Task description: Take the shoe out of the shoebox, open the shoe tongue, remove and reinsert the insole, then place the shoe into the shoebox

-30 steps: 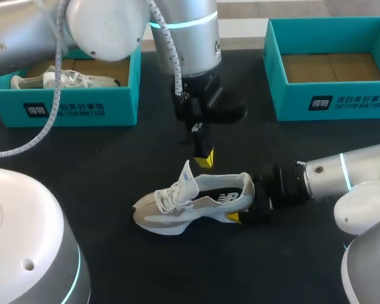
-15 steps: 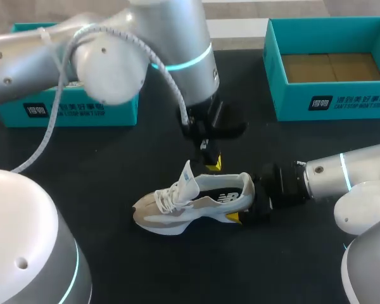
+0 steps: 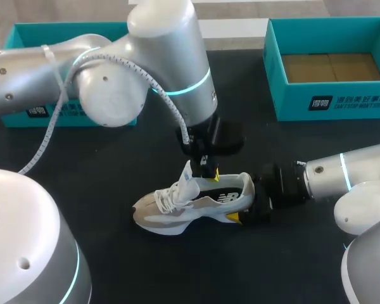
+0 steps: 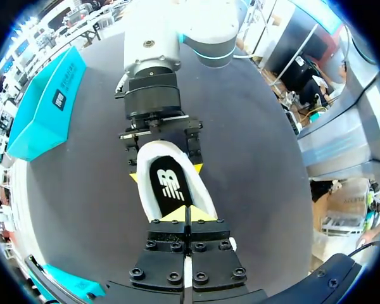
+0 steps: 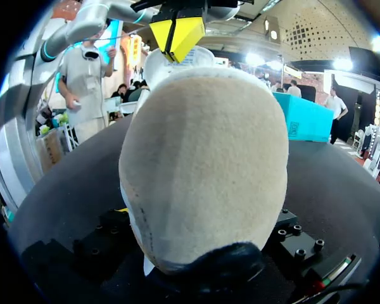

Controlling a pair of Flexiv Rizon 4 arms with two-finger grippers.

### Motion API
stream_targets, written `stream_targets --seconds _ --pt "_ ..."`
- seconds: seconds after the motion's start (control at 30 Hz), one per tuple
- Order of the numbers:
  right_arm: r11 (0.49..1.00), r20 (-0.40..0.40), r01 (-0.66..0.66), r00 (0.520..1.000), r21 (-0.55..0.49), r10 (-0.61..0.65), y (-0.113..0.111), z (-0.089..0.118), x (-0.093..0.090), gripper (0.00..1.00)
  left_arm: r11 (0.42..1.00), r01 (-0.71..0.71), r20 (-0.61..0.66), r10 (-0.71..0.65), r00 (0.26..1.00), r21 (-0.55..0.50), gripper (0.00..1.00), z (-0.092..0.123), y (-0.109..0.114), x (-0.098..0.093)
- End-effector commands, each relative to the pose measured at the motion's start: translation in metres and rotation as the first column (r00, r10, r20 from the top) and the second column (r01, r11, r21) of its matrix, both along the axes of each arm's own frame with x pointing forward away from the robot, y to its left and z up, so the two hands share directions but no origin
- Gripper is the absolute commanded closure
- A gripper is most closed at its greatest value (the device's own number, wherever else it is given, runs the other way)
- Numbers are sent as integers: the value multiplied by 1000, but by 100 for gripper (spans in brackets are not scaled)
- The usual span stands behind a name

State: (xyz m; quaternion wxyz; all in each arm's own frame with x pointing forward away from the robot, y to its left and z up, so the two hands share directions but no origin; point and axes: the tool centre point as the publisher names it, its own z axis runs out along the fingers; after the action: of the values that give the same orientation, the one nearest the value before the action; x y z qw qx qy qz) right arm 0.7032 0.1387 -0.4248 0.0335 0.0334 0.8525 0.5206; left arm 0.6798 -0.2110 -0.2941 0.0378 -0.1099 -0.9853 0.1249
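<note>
- The shoe (image 3: 190, 204) stands on its sole at the middle of the matte black table (image 3: 114, 164), with the toe toward 9 o'clock and the heel toward 3 o'clock. It has a beige suede-like upper, a thick sculpted pale sole and white laces (image 3: 166, 199).
- The tongue (image 3: 189, 177) is thin and white and stands up from the opening toward 12 o'clock.
- The insole (image 4: 170, 185) is black, smooth and tapered, with a white mark. It lies inside the white padded collar, just ahead of the left gripper's fingers.
- The left gripper (image 3: 211, 175) hangs from a glossy silver arm (image 3: 164, 69) with a braided white cable (image 3: 50, 133). Its yellow wedge tips are pressed together at the shoe's opening. I cannot tell whether they pinch anything.
- The right gripper (image 3: 246, 201) comes in from 3 o'clock and clamps the rounded, napped heel (image 5: 202, 158) from both sides.
- The right shoebox (image 3: 329, 101) stands open at 2 o'clock from the shoe. It is teal card with a brown cardboard floor.
- The left shoebox (image 3: 44, 111) is also teal and sits at 10 o'clock, mostly hidden behind the left arm.
</note>
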Motion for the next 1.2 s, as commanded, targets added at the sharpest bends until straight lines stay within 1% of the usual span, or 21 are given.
stream_targets --seconds 0.03,0.17,0.4,0.43,0.53,0.63,0.87,1.03,1.2 --pt "1000 1 3 1000 -3 -3 3 -4 2 100 1000 2 -2 -2 1000 1 100 -1 -1 1" --pt "1000 1 3 1000 -3 -3 3 -4 2 100 1000 2 -2 -2 1000 1 100 -1 -1 1" --pt "1000 1 3 1000 -3 -3 3 -4 2 100 1000 -5 2 5 1000 -24 100 -25 -8 -2" --pt "1000 1 3 1000 -3 -3 3 -4 2 100 1000 -2 -14 2 1000 -18 100 -31 -8 -2" --pt "1000 1 3 1000 -3 -3 3 -4 2 100 1000 -17 -5 17 1000 1 100 -44 -9 0" --pt "1000 1 3 1000 -3 -3 3 -4 2 100 1000 -17 -14 17 1000 6 100 -53 -10 2" --pt "1000 1 3 1000 -3 -3 3 -4 2 100 1000 -19 -19 19 1000 -5 100 -69 -14 1" --pt "1000 1 3 1000 -3 -3 3 -4 2 100 999 -28 -16 28 999 17 100 -82 -13 2" --pt "1000 1 3 1000 -3 -3 3 -4 2 100 1000 -22 -17 22 1000 18 100 -87 -9 -3"
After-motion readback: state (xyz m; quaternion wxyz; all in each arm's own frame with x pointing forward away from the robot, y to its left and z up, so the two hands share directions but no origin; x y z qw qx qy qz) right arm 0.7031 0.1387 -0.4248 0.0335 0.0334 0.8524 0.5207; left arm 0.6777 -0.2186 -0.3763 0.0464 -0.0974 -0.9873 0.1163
